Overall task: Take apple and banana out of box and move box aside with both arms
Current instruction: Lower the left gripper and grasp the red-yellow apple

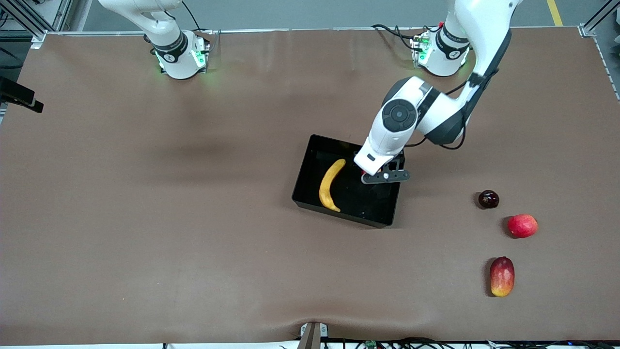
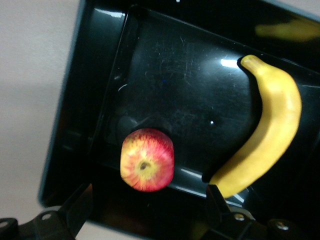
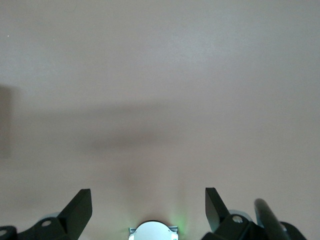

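The black box sits mid-table. The yellow banana lies in it along the wall toward the right arm's end. My left gripper hangs over the box's other end and hides the apple in the front view. In the left wrist view the red-and-yellow apple lies on the box floor, apart from the banana. My left gripper is open and empty just above the apple. My right gripper is open and empty over bare table near its own base; the right arm waits.
Three fruits lie on the table toward the left arm's end: a dark red round fruit, a plain red round fruit and, nearest the front camera, an oblong red-yellow mango. Brown table covering surrounds the box.
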Controlling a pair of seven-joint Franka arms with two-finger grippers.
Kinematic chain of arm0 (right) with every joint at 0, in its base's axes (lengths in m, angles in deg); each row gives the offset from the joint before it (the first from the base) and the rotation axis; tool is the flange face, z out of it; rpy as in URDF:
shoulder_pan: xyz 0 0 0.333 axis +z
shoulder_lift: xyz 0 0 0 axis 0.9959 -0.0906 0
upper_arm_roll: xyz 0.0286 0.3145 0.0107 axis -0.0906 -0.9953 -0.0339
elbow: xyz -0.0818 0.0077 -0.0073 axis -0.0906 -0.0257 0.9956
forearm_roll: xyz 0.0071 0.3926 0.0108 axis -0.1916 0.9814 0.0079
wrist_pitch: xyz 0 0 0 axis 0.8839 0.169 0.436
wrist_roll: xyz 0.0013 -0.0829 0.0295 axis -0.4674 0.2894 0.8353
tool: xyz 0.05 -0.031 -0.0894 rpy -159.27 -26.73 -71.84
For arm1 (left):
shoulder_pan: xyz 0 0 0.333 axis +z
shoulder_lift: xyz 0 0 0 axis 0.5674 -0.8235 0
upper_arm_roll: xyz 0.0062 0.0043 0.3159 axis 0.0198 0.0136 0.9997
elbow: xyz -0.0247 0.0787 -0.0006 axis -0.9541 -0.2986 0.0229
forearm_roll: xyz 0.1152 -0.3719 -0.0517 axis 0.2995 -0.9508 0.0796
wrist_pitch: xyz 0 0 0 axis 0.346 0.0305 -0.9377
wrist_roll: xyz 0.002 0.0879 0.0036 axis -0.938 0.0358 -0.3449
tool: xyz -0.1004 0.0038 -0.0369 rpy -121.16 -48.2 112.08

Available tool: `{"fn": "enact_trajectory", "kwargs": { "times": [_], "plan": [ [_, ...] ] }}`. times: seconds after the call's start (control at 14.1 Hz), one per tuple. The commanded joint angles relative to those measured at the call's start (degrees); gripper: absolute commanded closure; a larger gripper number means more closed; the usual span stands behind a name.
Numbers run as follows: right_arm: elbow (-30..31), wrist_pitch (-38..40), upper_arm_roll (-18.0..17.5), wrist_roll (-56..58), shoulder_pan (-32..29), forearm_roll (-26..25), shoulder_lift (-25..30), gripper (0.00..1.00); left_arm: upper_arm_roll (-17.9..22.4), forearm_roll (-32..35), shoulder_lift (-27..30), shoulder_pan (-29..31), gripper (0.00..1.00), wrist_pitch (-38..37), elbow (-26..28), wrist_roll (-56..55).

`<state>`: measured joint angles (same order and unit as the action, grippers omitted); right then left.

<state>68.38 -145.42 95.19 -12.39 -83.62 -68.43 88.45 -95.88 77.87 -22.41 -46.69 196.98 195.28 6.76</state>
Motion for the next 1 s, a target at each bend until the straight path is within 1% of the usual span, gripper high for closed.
{"fn": "enact_trajectory", "kwargs": {
  "times": [0.0,0.14,0.43,0.5,0.57,0.64,0.71,0.78,0.92],
  "plan": [
    [-0.4,0.3,-0.8,-0.2,-1.4,1.3,-0.2,0.0,-0.1,3.2,-3.4,0.2,0.0,1.8,-0.3,-2.1],
    [-0.4,0.3,-0.8,-0.2,-1.4,1.3,-0.2,0.0,-0.1,3.4,-5.9,0.3,0.0,2.4,-0.4,-2.1],
    [-0.5,0.3,-0.8,-0.2,-1.4,1.3,-0.2,0.0,0.1,3.4,-8.3,0.1,0.0,3.3,-0.5,-2.2],
    [-0.4,0.3,-0.8,-0.2,-1.4,1.3,-0.2,0.0,0.1,3.4,-9.2,0.2,0.13,3.3,-0.6,-2.2],
    [-0.4,0.3,-0.8,-0.2,-1.4,1.3,-0.2,0.0,0.0,3.4,-9.3,0.3,0.36,3.3,-0.7,-2.1],
    [-0.4,0.3,-0.8,-0.2,-1.4,1.3,-0.2,0.0,0.0,3.4,-9.3,0.1,0.57,3.3,-0.8,-2.0],
    [-0.4,0.3,-0.8,-0.2,-1.5,1.3,-0.2,0.0,0.0,3.4,-9.1,0.1,0.85,3.1,-1.1,-1.8],
    [-0.4,0.3,-0.8,-0.2,-1.4,1.3,-0.2,0.0,0.0,3.4,-8.7,0.2,1.0,2.9,-1.4,-2.0],
    [-0.5,0.3,-0.8,-0.2,-1.4,1.3,-0.2,0.0,-0.1,3.4,-8.3,-0.2,1.0,2.5,-4.1,-2.2]
  ]
}}
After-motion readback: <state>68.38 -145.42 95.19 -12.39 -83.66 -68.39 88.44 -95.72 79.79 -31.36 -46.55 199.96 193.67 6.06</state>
